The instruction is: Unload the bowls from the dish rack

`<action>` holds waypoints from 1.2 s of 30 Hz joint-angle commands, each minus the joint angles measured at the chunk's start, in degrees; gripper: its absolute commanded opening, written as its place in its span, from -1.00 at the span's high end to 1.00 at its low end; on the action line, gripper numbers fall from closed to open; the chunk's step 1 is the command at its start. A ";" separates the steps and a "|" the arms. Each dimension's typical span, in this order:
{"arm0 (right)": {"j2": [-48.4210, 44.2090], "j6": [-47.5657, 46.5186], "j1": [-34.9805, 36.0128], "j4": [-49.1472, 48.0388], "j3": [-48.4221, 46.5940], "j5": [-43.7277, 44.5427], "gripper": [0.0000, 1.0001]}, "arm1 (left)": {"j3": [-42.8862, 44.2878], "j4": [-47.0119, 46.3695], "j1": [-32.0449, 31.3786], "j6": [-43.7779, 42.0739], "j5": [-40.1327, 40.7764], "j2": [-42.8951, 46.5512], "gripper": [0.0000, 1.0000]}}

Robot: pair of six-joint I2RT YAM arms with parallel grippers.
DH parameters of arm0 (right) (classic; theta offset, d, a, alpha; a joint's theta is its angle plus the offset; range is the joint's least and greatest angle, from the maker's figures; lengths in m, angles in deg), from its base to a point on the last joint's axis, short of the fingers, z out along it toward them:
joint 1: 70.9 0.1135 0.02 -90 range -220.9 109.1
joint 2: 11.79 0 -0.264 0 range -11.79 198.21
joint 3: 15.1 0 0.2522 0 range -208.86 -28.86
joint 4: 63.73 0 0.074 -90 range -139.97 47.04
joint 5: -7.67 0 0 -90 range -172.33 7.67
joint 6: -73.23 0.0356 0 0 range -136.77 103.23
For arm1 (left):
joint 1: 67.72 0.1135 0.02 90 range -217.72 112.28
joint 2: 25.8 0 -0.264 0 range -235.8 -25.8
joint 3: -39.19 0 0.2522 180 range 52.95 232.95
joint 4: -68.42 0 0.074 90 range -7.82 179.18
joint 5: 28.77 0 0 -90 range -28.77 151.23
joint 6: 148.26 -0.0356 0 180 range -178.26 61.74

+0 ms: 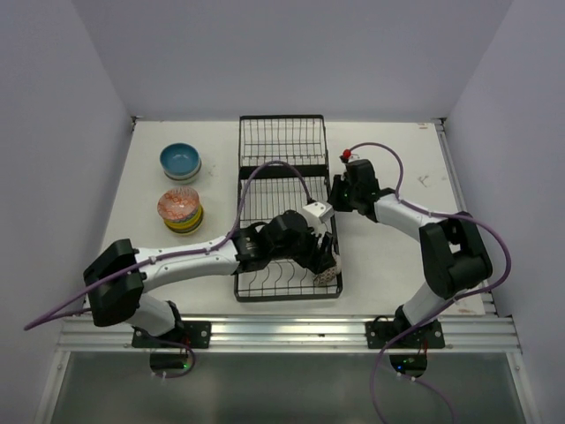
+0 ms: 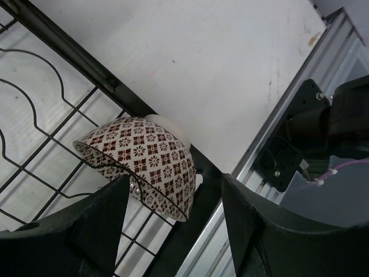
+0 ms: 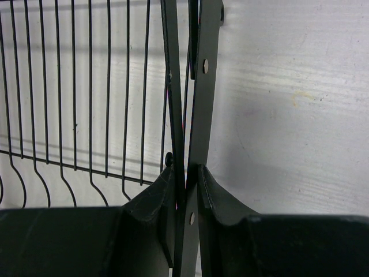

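The black wire dish rack [image 1: 282,141] lies in the middle of the table. One bowl with a brown flower pattern [image 2: 144,158] leans tilted in the rack's near right corner [image 1: 327,275], foot up. My left gripper [image 2: 176,213] is open, its fingers either side of the bowl's lower rim; in the top view it [image 1: 322,261] hovers over that corner. My right gripper [image 3: 187,179] is shut on the rack's right side bar [image 3: 202,86], seen from above at the rack's right edge [image 1: 338,190].
Two stacks of bowls stand on the table left of the rack: a blue-topped one [image 1: 180,162] and an orange-topped one [image 1: 180,210]. The metal rail [image 2: 271,133] runs along the table's near edge close to the rack corner.
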 commanded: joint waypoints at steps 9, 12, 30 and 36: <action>3.72 0.88 -0.87 2.67 0.38 -0.69 1.00 | -1.35 -9.20 -0.61 4.23 -2.89 -5.24 -0.33; 3.98 0.88 -0.87 2.58 0.47 -0.87 1.00 | -4.52 -17.72 -0.61 7.31 -6.23 -4.81 -0.11; 4.07 0.44 -1.39 3.28 0.56 0.01 1.00 | -12.87 -26.11 -0.61 1.89 -12.38 -0.50 1.00; 3.98 0.18 -1.66 3.81 0.47 0.62 1.00 | -15.59 -27.60 -0.61 -2.96 -13.27 2.22 1.00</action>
